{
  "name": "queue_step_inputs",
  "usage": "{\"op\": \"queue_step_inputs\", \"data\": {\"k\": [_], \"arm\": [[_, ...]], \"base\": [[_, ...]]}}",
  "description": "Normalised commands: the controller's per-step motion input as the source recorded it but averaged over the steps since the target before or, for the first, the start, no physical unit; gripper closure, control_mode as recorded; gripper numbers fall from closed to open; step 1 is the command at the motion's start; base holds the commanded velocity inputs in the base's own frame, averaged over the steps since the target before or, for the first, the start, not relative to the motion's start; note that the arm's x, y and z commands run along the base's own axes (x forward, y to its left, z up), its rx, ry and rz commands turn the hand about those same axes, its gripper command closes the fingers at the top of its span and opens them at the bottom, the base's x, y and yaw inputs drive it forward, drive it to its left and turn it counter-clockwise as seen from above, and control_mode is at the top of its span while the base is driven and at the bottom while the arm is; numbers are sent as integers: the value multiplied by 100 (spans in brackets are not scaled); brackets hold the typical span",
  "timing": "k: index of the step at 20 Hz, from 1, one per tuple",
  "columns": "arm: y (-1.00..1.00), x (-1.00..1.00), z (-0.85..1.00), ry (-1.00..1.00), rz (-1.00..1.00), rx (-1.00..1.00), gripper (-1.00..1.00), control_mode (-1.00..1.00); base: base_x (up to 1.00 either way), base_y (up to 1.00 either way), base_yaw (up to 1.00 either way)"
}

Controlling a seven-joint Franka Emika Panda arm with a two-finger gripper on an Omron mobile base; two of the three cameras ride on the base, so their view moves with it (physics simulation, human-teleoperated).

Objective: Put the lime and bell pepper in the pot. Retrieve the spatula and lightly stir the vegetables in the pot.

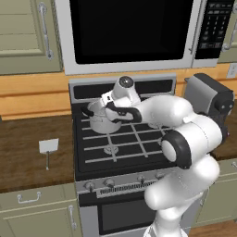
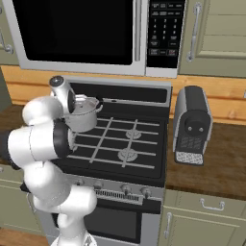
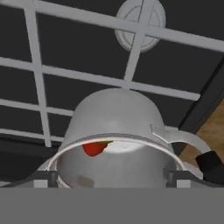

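A rendered kitchen is shown, with a black stove (image 1: 115, 143) set between wooden counters under a microwave (image 1: 129, 32). In the left base view the pot (image 1: 102, 119) is seen upright on the rear left burner, close to the stove's back edge, its open mouth turned up so that things can be dropped in from above. The gripper (image 1: 111, 107) is held right over the rim, at the mouth. Whether its jaws are parted or closed cannot be told here. The spatula (image 1: 48, 150) is seen on the left counter, well apart from the stove's left edge; its white blade is at the far end and its thin handle runs toward the counter's front edge, so its long axis lies roughly front to back. It is judged to be as yet untouched.

In the right base view the pot (image 2: 82, 114) is partly hidden behind the arm, one black handle pointing toward the stove's middle. A coffee machine (image 2: 191, 126) stands on the right counter.

In the hand view the pot (image 3: 116, 131) is looked into from just above its rim. The pepper (image 3: 94, 148) is seen inside, against the wall. No lime can be made out; much of the floor is hidden. The fingertips (image 3: 40, 178) are seen at either side, nothing visibly between them, yet the grip is not clearly shown.
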Motion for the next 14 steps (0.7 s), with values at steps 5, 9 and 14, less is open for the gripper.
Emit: {"op": "queue_step_inputs", "data": {"k": [5,9,14], "arm": [[-3,-100,76,0,-18,15,-100,-100],[12,-100,44,2,-13,9,-100,-100],[65,-100,12,14,-3,1,-100,-100]], "base": [[0,0,0],[0,0,0],[0,0,0]]}}
